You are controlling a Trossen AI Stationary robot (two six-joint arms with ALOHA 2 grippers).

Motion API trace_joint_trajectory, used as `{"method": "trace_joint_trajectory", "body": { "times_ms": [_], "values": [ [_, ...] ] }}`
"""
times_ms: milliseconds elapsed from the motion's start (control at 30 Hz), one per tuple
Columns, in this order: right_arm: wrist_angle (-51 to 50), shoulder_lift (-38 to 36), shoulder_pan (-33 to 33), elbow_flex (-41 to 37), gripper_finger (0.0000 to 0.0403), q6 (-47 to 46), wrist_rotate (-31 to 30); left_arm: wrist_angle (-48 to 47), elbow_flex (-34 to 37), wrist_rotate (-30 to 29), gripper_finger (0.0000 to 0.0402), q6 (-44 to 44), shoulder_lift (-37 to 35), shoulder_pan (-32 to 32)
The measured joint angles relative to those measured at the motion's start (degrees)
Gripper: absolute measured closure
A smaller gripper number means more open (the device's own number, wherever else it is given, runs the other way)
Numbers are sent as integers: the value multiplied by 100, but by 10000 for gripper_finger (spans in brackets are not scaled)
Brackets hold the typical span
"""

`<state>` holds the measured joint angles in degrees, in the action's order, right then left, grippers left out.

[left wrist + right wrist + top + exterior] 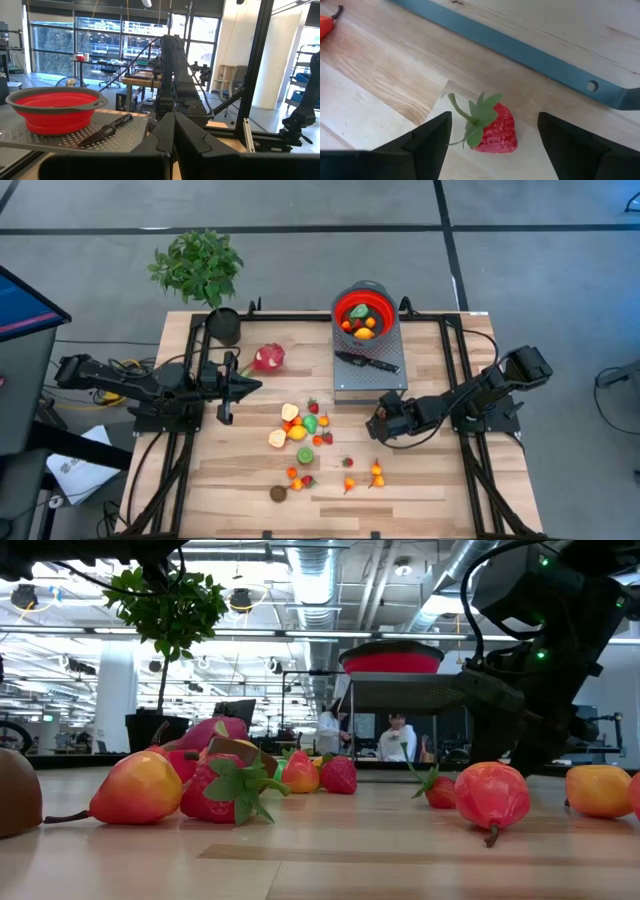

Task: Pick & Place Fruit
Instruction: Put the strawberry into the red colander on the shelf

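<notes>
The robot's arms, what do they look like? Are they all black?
Mostly. Both arms are dark, built from chunky black blocks joined together. Black cables loop along them to the table's edges. The left end effector has two slim black fingers. The right end effector has flat, wedge-shaped black fingers. In the low view, tiny green lights glow on the arm.

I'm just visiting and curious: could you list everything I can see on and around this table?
Small toy fruits: many, red, orange, yellow, green, one brown; scattered mid-table.
Strawberry: one, red; between the right gripper's open fingers.
Dragon fruit: one, pink-red; by the left arm.
Bowl: one, red; on the grey perforated stand, fruit inside.
Knife: one, black; on the stand.
Potted plant: one, green; far left corner.
Left gripper: shut, waiting left.
Right gripper: open, low over the table.
</notes>
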<state>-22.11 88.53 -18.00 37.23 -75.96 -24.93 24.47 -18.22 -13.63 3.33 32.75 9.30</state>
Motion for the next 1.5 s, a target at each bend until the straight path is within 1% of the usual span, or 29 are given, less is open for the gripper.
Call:
{"method": "trace_joint_trajectory", "body": {
  "times_ms": [133, 267, 400, 633, 767, 867, 1067, 1267, 1500],
  "values": [
    [-8, -1, 0, 0, 120, -9, 2, -1, 0, 0, 399, 0, 0, 0],
    [-10, -4, 0, 0, 143, -11, 7, 0, 0, 0, 399, 0, -1, 0],
    [-9, -4, 0, 0, 179, -9, 7, -1, 0, -2, 399, 0, -1, 0],
    [-7, -4, -2, 0, 252, -9, 7, -1, 0, -2, 399, 0, -2, 0],
    [0, -9, -2, 7, 283, -9, 2, 0, 0, -2, 399, 0, -2, 0],
    [0, -9, -2, 7, 287, -7, 2, 0, 0, -1, 399, 0, -2, 0],
    [-9, -9, -54, 7, 269, -5, 2, 0, 0, -2, 399, 0, -2, 0],
    [-2, -9, -237, 7, 288, 0, -9, 0, 0, -2, 399, 0, 0, 0],
    [32, -7, -521, 148, 287, 59, 0, 0, 0, -2, 399, 0, -2, 0]
  ]
}}
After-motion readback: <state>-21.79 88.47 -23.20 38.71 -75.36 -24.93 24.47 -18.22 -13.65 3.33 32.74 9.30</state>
